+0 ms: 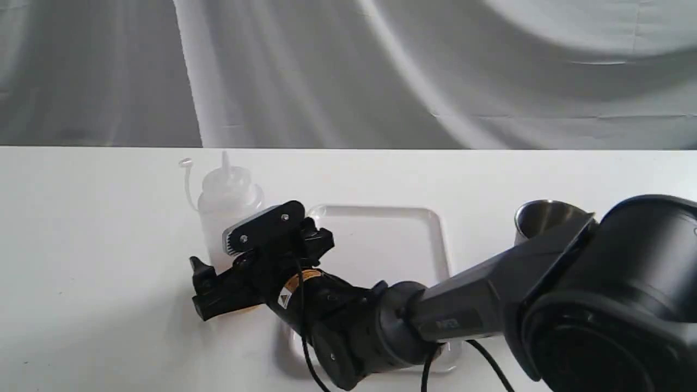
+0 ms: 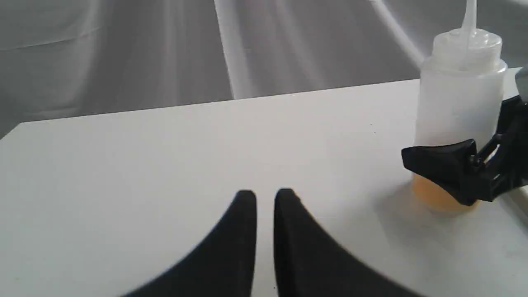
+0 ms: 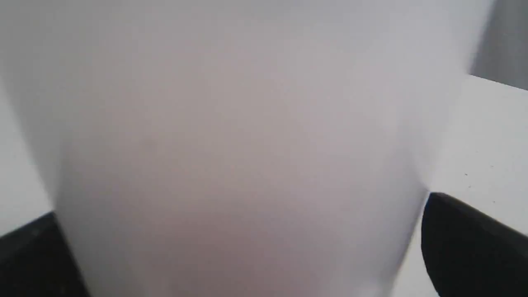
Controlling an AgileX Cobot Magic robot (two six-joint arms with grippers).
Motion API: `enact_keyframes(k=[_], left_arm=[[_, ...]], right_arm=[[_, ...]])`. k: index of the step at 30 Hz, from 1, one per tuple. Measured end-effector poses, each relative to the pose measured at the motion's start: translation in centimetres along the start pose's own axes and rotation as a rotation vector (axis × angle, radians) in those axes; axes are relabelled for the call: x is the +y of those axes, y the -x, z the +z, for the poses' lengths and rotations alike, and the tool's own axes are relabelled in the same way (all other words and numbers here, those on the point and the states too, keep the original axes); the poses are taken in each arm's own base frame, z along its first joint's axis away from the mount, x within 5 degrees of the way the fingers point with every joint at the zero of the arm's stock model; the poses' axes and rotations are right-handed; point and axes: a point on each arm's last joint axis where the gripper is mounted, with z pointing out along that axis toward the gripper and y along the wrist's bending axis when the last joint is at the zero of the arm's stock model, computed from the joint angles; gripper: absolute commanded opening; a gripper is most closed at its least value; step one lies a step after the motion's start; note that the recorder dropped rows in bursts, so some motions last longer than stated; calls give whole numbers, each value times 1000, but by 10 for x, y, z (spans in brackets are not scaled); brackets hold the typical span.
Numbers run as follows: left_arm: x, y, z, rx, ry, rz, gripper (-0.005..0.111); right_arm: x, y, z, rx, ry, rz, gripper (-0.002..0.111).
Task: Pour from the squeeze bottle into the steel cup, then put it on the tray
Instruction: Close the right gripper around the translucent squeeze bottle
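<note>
Right tool (image 1: 215,256) spread wide; left tool (image 2: 265,199) pinched together.

Bright diffuse light, soft shadows; right wrist view heavily blurred.

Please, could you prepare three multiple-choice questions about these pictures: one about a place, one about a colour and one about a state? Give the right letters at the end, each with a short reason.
1. Where does the squeeze bottle stand?
A. On the table, beside the tray
B. In the middle of the tray
C. Lying on its side on the table

2. What colour is the liquid at its bottom?
A. Blue
B. Green
C. Amber

3. How is the right claw?
A. Shut on the tray's rim
B. Open, with the bottle between its fingers
C. Shut and empty, high above the table

Answers:
1 A: the bottle stands upright on bare table, with the tray next to it.
2 C: the left wrist view shows an amber layer.
3 B: the right wrist view shows one finger on each side of the bottle.
</note>
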Motion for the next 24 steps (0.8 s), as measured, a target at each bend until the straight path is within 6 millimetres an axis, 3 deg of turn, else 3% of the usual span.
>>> enact_keyframes(k=[9,17,20,24], left_arm=[[0,0,0,0,0,0,8],[0,0,0,0,0,0,8],[0,0,0,0,0,0,8],[0,0,0,0,0,0,8]], right_arm=[[3,1,15,-8,15,19,105],[4,1,16,-9,18,16,100],[4,1,16,-9,18,16,86],[4,1,16,-9,19,14,59]])
